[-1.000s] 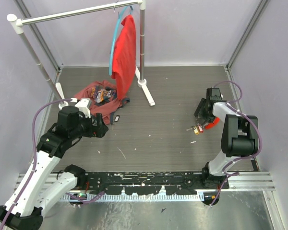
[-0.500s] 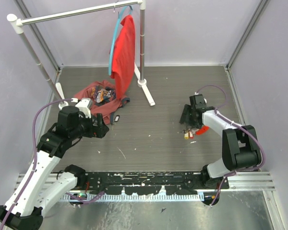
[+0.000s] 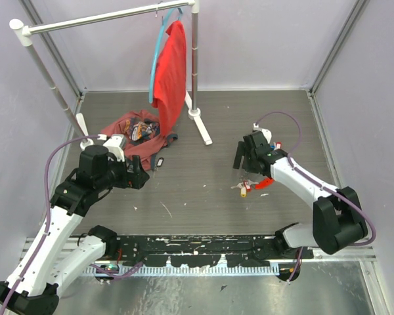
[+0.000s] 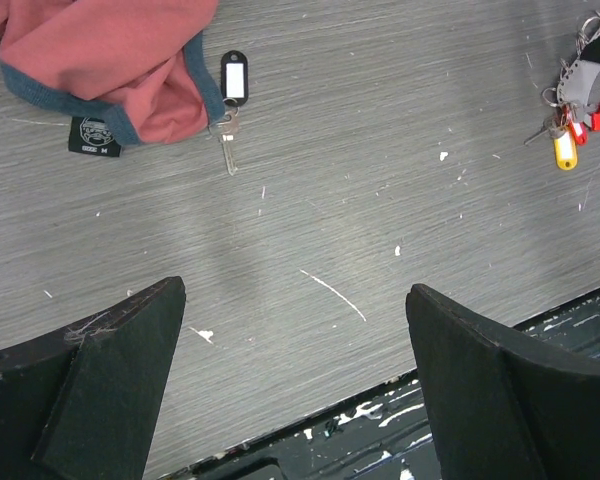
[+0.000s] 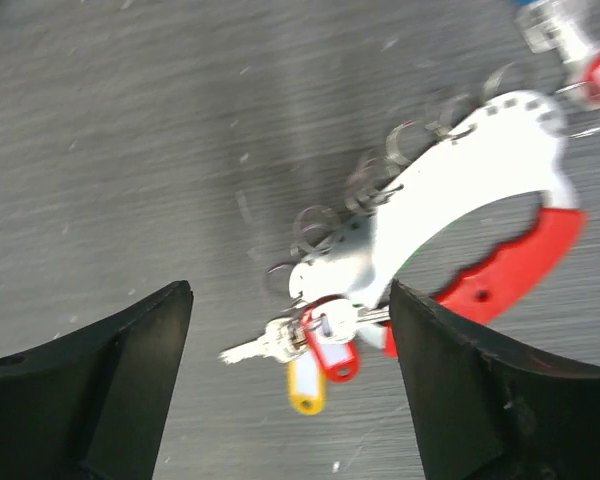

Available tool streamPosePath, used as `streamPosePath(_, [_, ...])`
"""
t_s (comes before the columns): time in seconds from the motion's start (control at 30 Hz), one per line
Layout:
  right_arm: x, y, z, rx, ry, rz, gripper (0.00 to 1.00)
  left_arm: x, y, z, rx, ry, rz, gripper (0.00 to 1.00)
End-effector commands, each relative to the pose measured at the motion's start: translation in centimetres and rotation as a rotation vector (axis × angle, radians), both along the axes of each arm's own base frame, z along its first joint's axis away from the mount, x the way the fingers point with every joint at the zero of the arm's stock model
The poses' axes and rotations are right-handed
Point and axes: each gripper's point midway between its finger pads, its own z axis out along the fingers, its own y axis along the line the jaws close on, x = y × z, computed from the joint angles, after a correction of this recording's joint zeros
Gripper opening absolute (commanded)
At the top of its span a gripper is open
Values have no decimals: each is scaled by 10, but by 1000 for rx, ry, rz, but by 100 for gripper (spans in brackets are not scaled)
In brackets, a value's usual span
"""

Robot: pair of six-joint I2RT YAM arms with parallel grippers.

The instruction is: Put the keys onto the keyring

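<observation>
Right gripper (image 5: 290, 295), jaws apart, hangs over the keyring (image 5: 460, 190) and tagged keys (image 5: 315, 350) on the table (image 3: 197, 177); closing here may pinch several rings. Left gripper (image 4: 295, 290), apart too, waits far from the stray key (image 4: 227, 150)

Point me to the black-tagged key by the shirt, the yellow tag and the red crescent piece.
black-tagged key (image 4: 228, 155), left wrist view, on the metal blade
yellow tag (image 5: 307, 383), right wrist view, middle of the tag
red crescent piece (image 5: 520, 262), right wrist view, mid-arc
</observation>
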Motion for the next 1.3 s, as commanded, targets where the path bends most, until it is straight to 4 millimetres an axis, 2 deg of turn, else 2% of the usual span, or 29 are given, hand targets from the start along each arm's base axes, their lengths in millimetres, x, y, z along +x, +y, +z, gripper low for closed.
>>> streamPosePath(0.0, [14,-48,23,-175,-73,-128,87,4,-5,3,-25,-20,-15,98])
streamPosePath(0.13, [15,-53,7,-126,-6,-101,91,3,-5,3,-28,-21,-16,98])
streamPosePath(0.3, [15,-40,-8,-32,15,-34,100,3,-5,4,-28,-26,-17,98])
streamPosePath(0.5, [10,-22,-21,91,45,34,100,3,-6,5,-30,-27,-20,98])
streamPosePath(0.67, [3,-20,-36,113,93,13,100,3,-6,5,-31,-26,-21,98])
streamPosePath(0.97, [-8,-3,-41,212,129,44,100,3,-7,4,-33,-24,-27,98])
streamPosePath(1.27, [-37,33,-43,269,187,141,100,3,-8,4,-35,-21,-31,98])
